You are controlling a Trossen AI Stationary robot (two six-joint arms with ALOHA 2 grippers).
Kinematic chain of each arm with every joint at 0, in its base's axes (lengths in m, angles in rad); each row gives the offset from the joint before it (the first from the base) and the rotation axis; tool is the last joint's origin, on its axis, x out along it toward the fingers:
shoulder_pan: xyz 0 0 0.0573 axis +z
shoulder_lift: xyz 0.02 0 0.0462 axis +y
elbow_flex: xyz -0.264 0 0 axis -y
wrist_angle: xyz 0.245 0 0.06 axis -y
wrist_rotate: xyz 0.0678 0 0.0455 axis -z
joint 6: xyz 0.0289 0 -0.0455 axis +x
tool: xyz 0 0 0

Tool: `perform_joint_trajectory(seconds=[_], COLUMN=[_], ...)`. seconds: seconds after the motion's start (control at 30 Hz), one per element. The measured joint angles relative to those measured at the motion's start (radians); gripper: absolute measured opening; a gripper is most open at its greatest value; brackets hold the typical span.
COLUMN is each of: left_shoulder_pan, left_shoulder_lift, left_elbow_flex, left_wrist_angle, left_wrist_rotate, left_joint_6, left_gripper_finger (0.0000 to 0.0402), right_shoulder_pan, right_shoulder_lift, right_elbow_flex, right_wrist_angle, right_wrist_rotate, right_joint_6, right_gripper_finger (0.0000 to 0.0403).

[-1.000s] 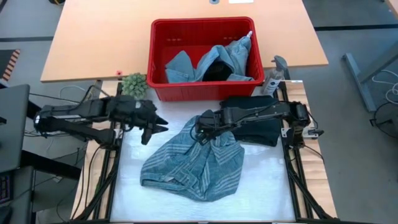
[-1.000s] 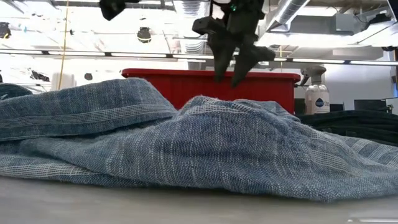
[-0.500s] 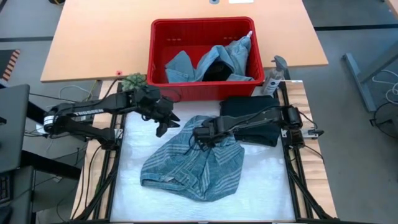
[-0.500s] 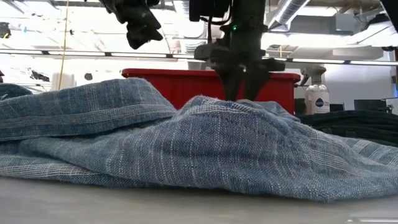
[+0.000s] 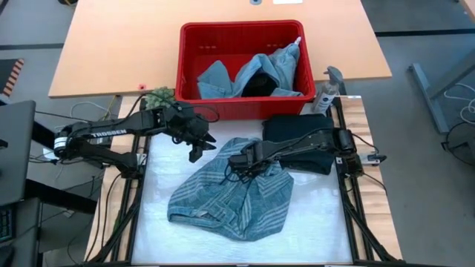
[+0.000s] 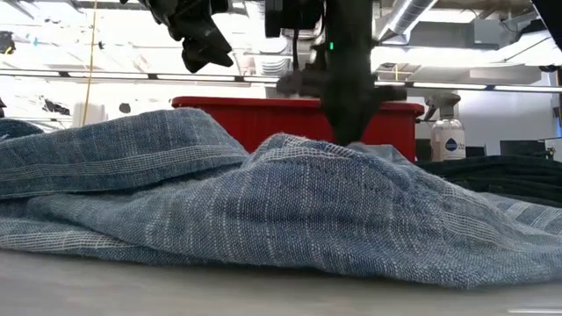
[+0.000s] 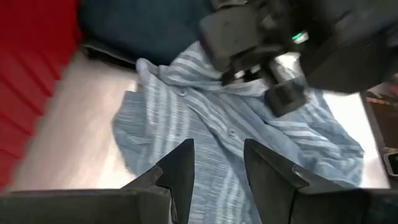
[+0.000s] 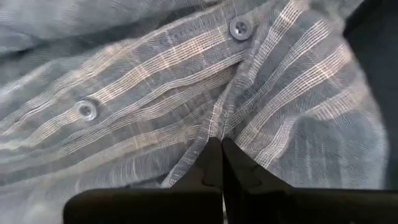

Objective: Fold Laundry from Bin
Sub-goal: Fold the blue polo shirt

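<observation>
The striped shirt (image 5: 231,196) lies crumpled on the white mat (image 5: 312,226) in front of the red bin (image 5: 189,70), which holds denim pieces (image 5: 278,70). The right tool (image 5: 236,165) is down on the shirt's upper middle, its fingers (image 8: 214,165) pinched together on a fold of the fabric. The left tool (image 5: 199,148) hovers half open, holding nothing, above the shirt's upper left edge. A folded dark garment (image 5: 300,141) rests just right of the shirt.
</observation>
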Motion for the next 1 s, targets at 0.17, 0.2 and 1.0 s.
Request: perform_joint_trajectory(seconds=[0.17, 0.2, 1.0], left_shoulder_pan=[0.000, 0.000, 0.015], left_shoulder_lift=[0.003, 0.006, 0.524], left_elbow_flex=[0.000, 0.000, 0.020], left_wrist_angle=[0.003, 0.010, 0.866], left_wrist_rotate=[-0.054, -0.054, 0.522], left_joint_6=[0.032, 0.032, -0.129], left_gripper_finger=[0.0126, 0.0126, 0.0168], right_shoulder_pan=[0.054, 0.075, 0.606], right_shoulder_lift=[-0.047, -0.062, -0.070], right_elbow_flex=[0.149, 0.180, 0.261], right_wrist_angle=[-0.158, -0.189, -0.318], right_wrist_rotate=[0.039, 0.052, -0.133], right_joint_6=[0.049, 0.078, 0.809], right_gripper_finger=[0.0014, 0.0014, 0.0014])
